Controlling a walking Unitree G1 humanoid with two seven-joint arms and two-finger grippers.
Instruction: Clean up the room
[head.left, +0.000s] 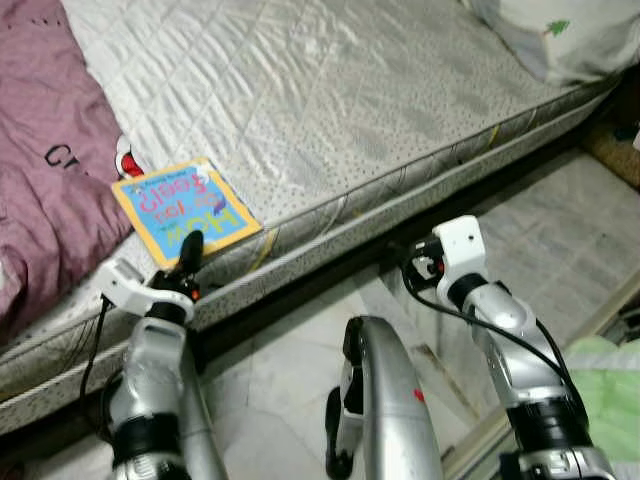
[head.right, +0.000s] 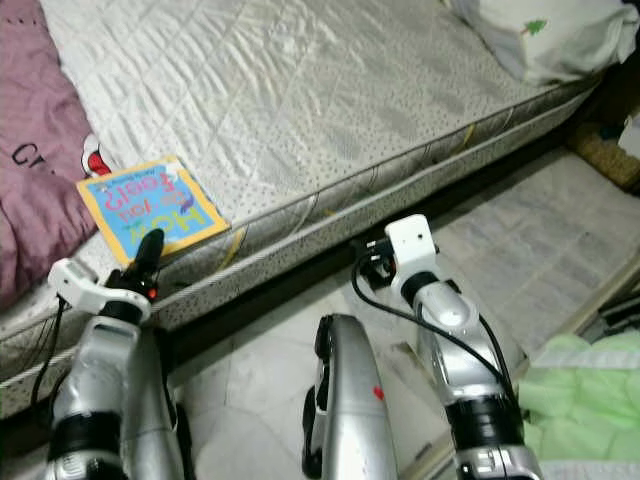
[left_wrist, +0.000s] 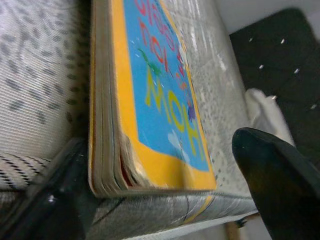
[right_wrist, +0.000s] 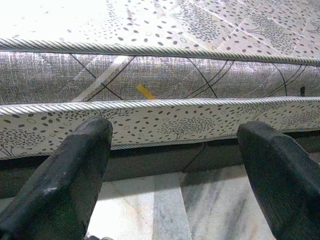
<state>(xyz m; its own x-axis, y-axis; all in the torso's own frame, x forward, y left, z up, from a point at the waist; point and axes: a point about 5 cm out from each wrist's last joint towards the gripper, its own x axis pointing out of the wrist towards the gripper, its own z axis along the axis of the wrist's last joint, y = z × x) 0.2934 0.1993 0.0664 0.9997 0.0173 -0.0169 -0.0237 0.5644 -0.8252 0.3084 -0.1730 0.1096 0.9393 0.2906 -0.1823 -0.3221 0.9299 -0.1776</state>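
Note:
A picture book with a blue cover and a yellow border lies flat on the mattress, close to its near edge. My left gripper is open at the book's near edge. In the left wrist view the book's corner lies between the two black fingers, which do not press on it. My right gripper is open and holds nothing. It hovers at about the height of the mattress top, pointing at the mattress side.
A purple blanket covers the bed's left part, with a small red and white thing beside the book. A white pillow lies at the far right. Green fabric sits on the marble floor at the right.

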